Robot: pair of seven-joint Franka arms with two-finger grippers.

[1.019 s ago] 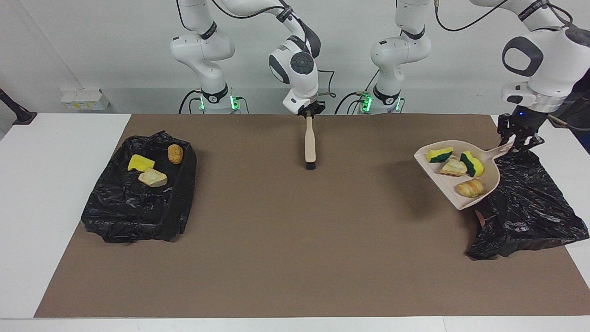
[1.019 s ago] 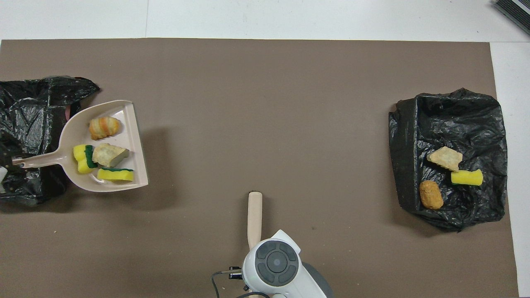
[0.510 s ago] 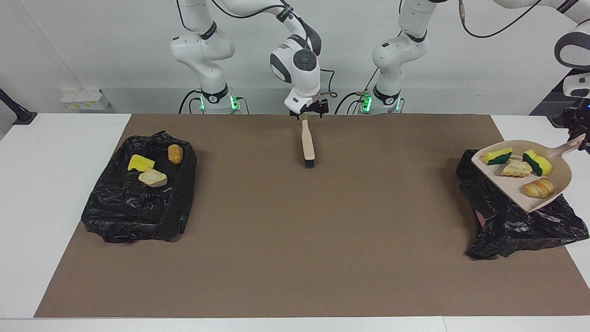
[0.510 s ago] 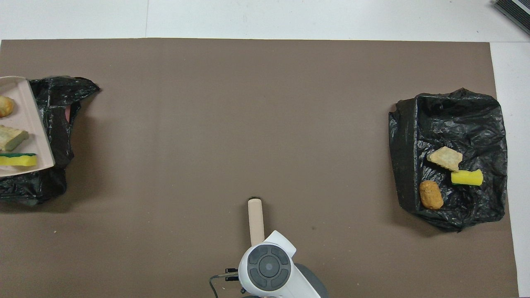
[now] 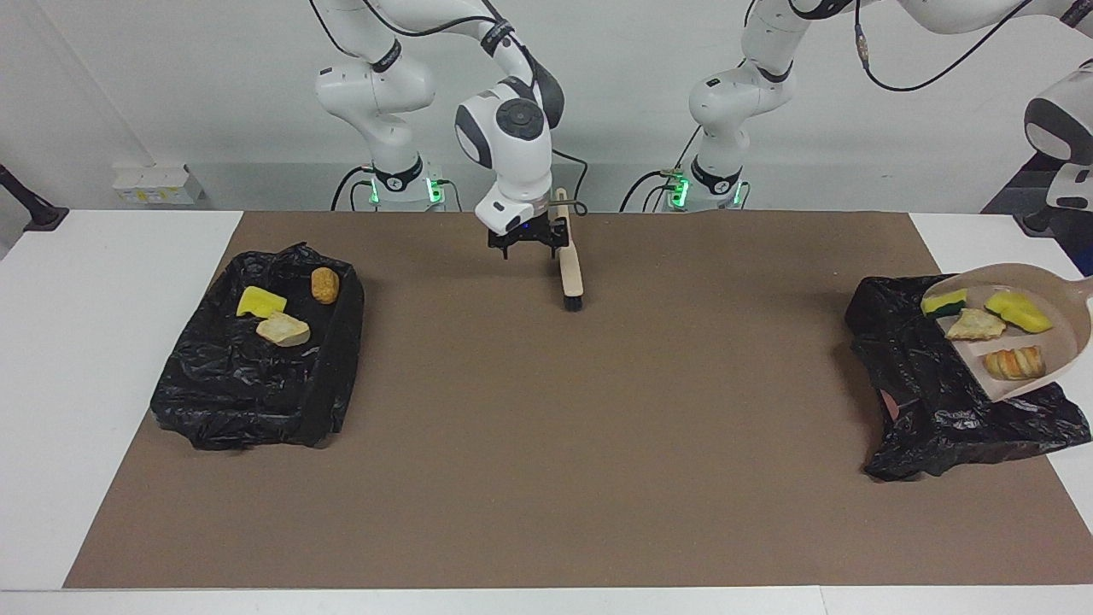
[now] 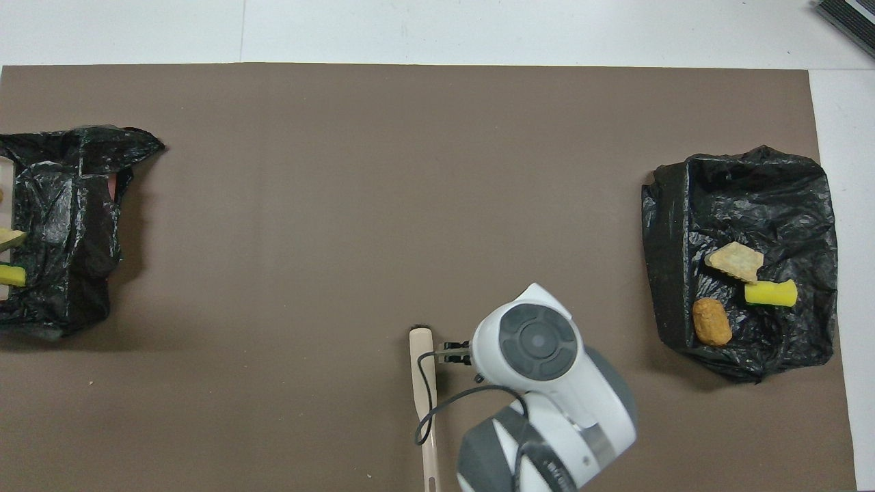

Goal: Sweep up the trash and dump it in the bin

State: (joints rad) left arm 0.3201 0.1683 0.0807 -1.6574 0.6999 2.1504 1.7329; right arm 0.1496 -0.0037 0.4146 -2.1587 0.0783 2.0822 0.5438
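A pink dustpan [image 5: 1037, 342] hangs tilted over the black bin bag [image 5: 939, 401] at the left arm's end. It carries several trash scraps: yellow sponge bits [image 5: 1018, 312], a tan lump [image 5: 975, 325] and a golden-brown lump [image 5: 1014, 363]. Its handle runs out of the facing view, and my left gripper is out of view. In the overhead view only two scraps [image 6: 10, 275] show at the edge, by the bag [image 6: 61, 205]. My right gripper [image 5: 523, 239] is open and empty beside the wooden brush [image 5: 569, 265], which lies on the mat [image 6: 422, 383].
A second black bag-lined tray [image 5: 248, 376] at the right arm's end holds three scraps: a yellow sponge bit [image 5: 260, 301], a tan lump [image 5: 283, 329] and a brown lump [image 5: 324, 284]. They also show in the overhead view [image 6: 735, 262]. A brown mat [image 5: 546, 444] covers the table.
The left arm carried the loaded dustpan from beside the bin bag to over it, toward the table's end. The right gripper let go of the brush and moved aside toward the right arm's end.
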